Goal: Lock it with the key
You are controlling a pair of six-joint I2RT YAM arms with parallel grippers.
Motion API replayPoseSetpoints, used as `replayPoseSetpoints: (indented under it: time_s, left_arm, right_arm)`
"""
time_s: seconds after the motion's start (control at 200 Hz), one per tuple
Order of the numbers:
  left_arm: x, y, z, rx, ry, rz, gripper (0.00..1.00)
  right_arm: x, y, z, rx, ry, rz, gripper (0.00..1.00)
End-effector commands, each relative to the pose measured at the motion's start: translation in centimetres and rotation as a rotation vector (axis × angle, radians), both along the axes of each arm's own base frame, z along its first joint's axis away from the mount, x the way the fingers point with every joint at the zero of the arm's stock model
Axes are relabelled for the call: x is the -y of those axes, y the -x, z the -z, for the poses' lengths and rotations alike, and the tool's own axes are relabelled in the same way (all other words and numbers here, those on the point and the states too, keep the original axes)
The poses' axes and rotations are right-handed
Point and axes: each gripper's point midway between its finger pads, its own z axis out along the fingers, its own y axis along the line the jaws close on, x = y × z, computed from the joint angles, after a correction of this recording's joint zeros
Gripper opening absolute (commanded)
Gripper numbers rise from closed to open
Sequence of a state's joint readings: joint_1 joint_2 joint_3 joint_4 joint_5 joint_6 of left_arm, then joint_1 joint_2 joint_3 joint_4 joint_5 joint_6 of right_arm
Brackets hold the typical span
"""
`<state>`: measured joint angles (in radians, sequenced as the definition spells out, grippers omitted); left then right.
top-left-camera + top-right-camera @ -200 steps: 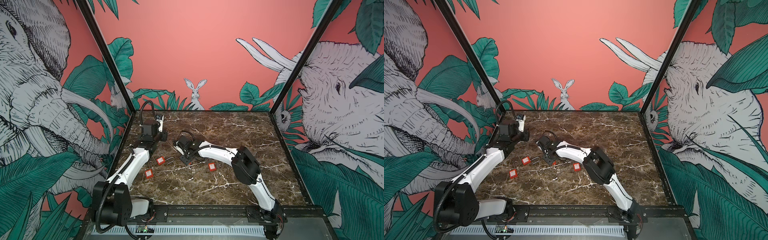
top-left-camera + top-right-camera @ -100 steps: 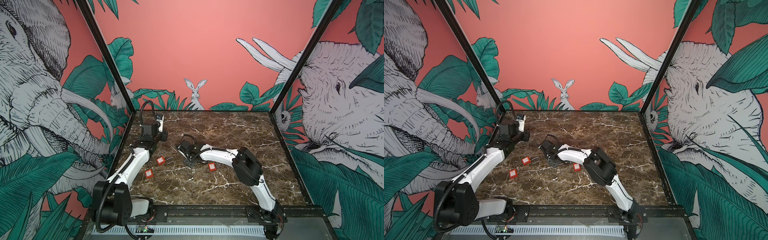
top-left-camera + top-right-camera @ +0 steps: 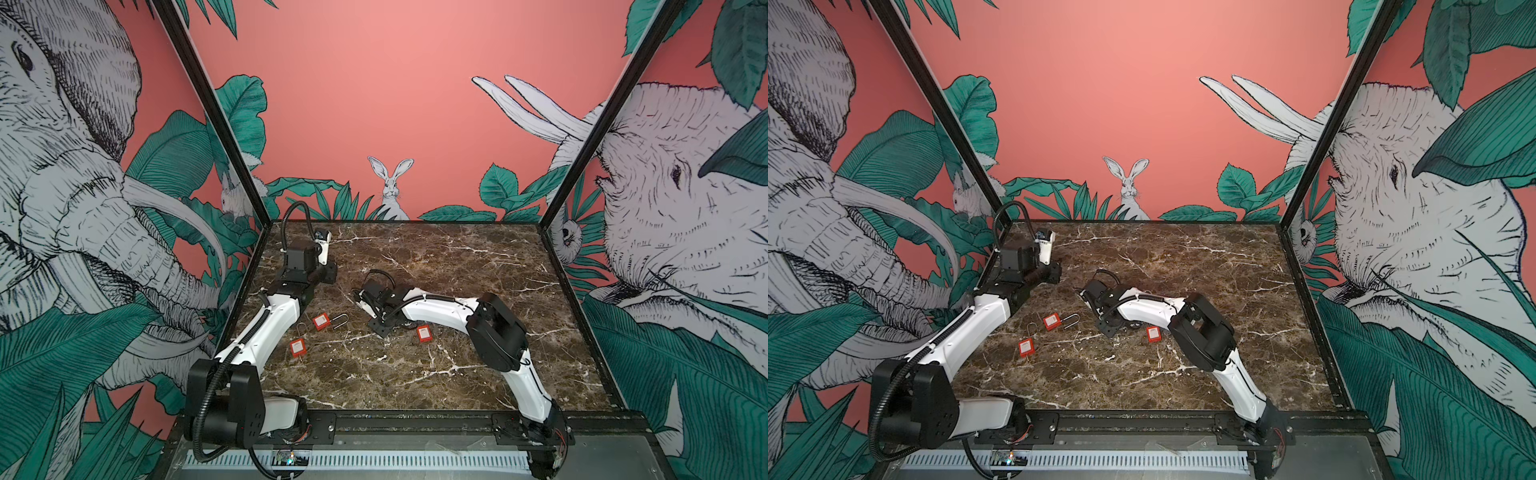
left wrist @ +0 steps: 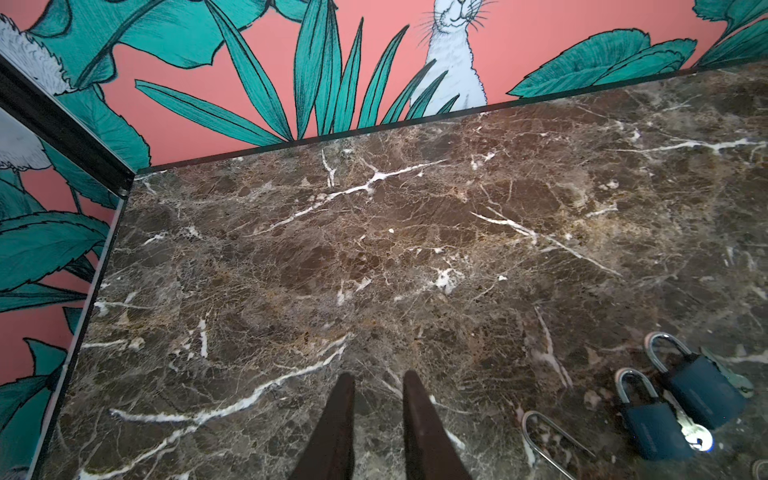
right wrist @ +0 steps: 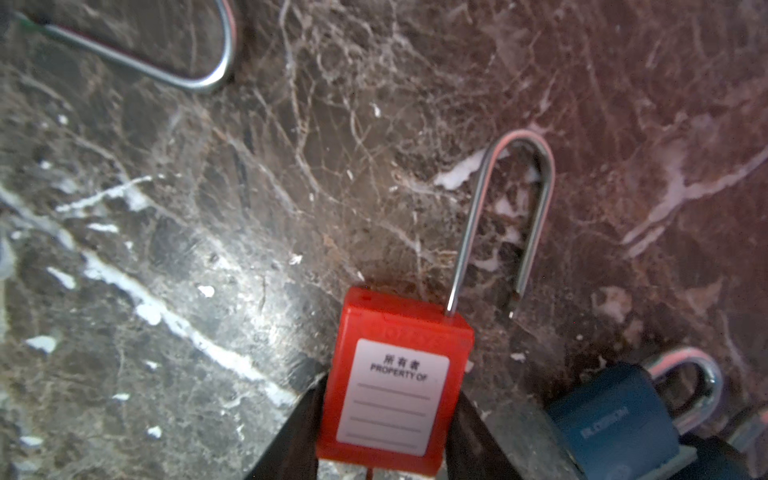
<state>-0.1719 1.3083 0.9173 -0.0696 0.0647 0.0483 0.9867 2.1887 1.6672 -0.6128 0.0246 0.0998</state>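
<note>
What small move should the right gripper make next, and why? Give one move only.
Probably close the right gripper fully on the red plastic padlock. Its fingers flank the body on both sides, but a firm grip isn't clear. The steel shackle has one leg out of the body.

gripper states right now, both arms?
Left gripper: narrowly open, empty.
Right gripper: closed on the red padlock, fingers against both sides of its body.
</note>
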Motion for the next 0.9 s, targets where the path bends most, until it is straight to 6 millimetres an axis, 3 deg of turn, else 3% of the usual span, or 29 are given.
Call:
replayPoseSetpoints:
  time_s: [0.0, 0.27, 0.37, 0.55, 0.895]
  left_arm:
    - [0.6, -0.1, -1.0, 0.014, 0.007, 0.037, 0.23]
    - [1.7, 0.0, -0.8, 0.010, 0.020, 0.106, 0.23]
    - [1.8, 0.1, -0.7, 0.008, 0.023, 0.116, 0.23]
    - [2.0, 0.2, -0.4, 0.002, 0.027, 0.125, 0.23]
    - [2.1, 0.3, -0.2, -0.005, 0.028, 0.131, 0.23]
  right_arm:
    - [-0.4, -0.4, -0.7, -0.014, -0.027, 0.014, 0.43]
    - [-0.6, -1.0, -0.6, -0.011, -0.025, 0.017, 0.39]
    - [-0.6, -1.1, -0.8, -0.011, -0.031, 0.025, 0.47]
    - [-1.0, -1.3, -0.5, -0.024, -0.032, 0.033, 0.50]
    - [-0.8, -1.5, 0.3, -0.047, 0.010, 0.043, 0.46]
